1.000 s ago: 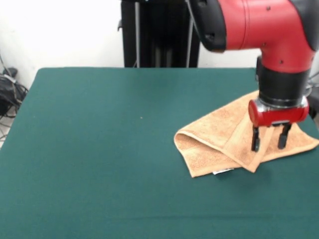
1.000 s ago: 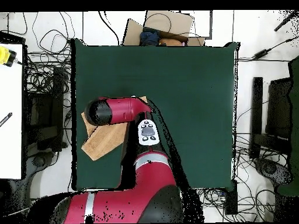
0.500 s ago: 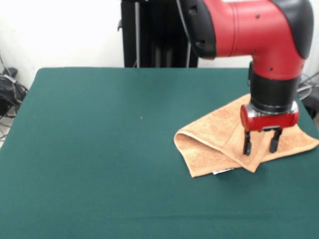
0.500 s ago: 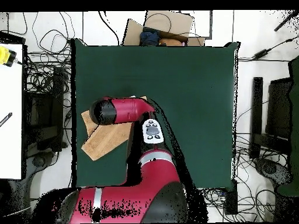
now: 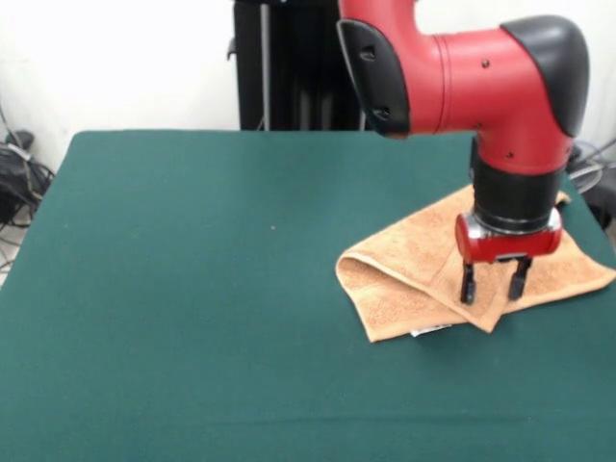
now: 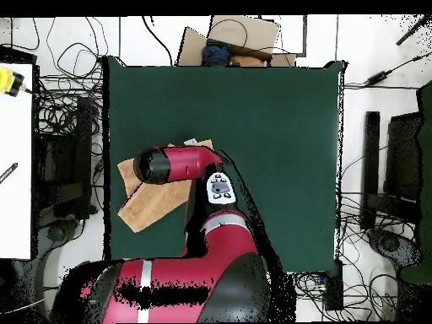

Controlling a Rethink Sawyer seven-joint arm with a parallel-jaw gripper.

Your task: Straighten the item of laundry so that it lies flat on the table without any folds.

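The tan-orange towel [image 5: 414,265] lies folded over on itself at the right side of the dark green table [image 5: 192,289] in the front view, with a small white tag [image 5: 430,331] at its near edge. My gripper [image 5: 492,285] hangs open just above the towel's near folded corner, its black fingers [image 5: 468,286] pointing down. In the overhead view the arm hides the gripper, and the towel [image 6: 148,204] shows at the table's [image 6: 270,152] left edge, partly under the arm.
The black pedestal [image 5: 308,63] stands behind the table's far edge. Cables [image 5: 17,178] lie on the floor at the left. In the overhead view a cardboard box [image 6: 232,38] sits beyond the table's top edge and a white desk [image 6: 15,160] stands at the left.
My gripper has moved left across the towel and a little lower, toward its near folded corner. The towel has not moved.
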